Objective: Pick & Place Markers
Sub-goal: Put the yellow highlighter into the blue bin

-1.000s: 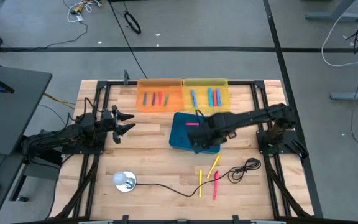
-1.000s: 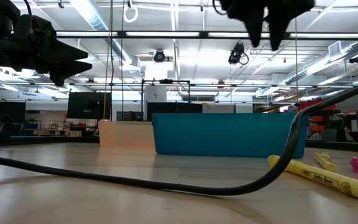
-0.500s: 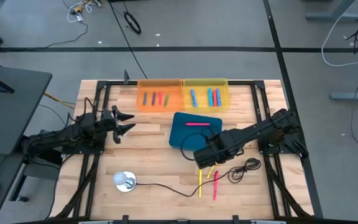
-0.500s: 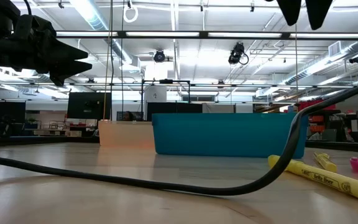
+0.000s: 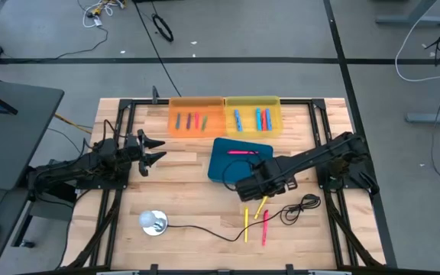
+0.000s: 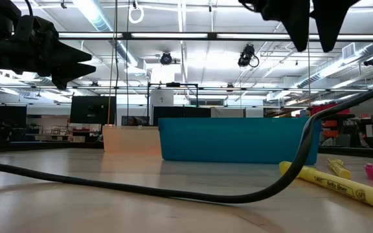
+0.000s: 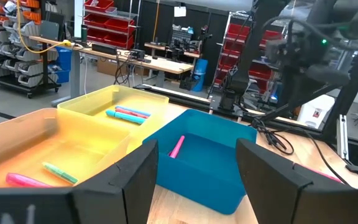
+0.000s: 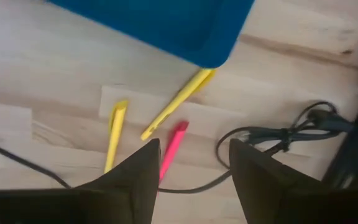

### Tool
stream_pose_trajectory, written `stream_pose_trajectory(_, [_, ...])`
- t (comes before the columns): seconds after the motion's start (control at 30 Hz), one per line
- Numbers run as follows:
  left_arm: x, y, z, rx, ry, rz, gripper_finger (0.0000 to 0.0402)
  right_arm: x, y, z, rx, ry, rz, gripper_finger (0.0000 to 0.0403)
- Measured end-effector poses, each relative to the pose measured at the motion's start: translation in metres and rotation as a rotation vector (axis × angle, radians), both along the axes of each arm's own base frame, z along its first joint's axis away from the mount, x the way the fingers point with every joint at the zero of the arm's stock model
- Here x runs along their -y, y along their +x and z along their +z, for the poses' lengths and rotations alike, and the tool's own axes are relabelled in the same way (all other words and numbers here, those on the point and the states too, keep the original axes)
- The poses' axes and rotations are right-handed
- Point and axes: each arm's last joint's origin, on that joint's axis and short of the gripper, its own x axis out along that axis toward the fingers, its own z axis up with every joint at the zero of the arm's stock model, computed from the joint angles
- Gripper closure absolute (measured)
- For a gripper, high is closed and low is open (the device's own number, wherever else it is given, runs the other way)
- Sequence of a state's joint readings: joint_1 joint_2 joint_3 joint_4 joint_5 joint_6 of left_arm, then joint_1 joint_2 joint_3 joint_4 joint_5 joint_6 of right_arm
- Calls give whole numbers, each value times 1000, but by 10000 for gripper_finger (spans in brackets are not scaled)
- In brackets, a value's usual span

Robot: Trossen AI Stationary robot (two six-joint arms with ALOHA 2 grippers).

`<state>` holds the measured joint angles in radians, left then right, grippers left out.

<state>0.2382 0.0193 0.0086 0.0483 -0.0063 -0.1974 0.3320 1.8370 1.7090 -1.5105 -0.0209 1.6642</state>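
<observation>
right gripper (image 5: 255, 191) hangs above the table near the front right corner of the teal plastic bin (image 5: 221, 166), fingers parted w/ nothing between them; in the right wrist view the gap frames bare wood and the loose markers below.

straight under/just fwd of it lie three loose markers on the wood, toward the table's front edge, right of centre: a yellow marker (image 8: 179, 102) touching/just beside the bin's corner, lying diagonal; a 2nd yellow marker (image 8: 114, 134) beside it, nearer the front edge; a pink-red marker (image 8: 169, 148) to the right of the other two, tip near the black cable coil (image 8: 278, 134). all three run roughly front-to-back w/ a slant, so their long axes sit more or less along the gripper's view dir. the finger gap looks to straddle the pink-red one crosswise, prob. the next pick, tho that's a guess. the cable is close on one side; could snag.

one pink marker (image 5: 240, 152) already in the teal bin, near its back wall. orange translucent tray (image 5: 195, 103) and yellow translucent tray (image 5: 252, 101) sit side by side at the table's back edge, each w/ several coloured markers inside.

left gripper (image 5: 155, 150) waits over the table's left side, well apart from the loose markers, fingers spread, empty. right arm is far nearer the three, so the pick is its job.
</observation>
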Motion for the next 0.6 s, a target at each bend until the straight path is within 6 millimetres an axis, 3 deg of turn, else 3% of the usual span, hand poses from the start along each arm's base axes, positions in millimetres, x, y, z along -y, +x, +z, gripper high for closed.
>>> stream_pose_trajectory(0.6, [0, 0, 0, 0, 0, 0, 179, -1, 0, -73, 4, 91, -71, 213])
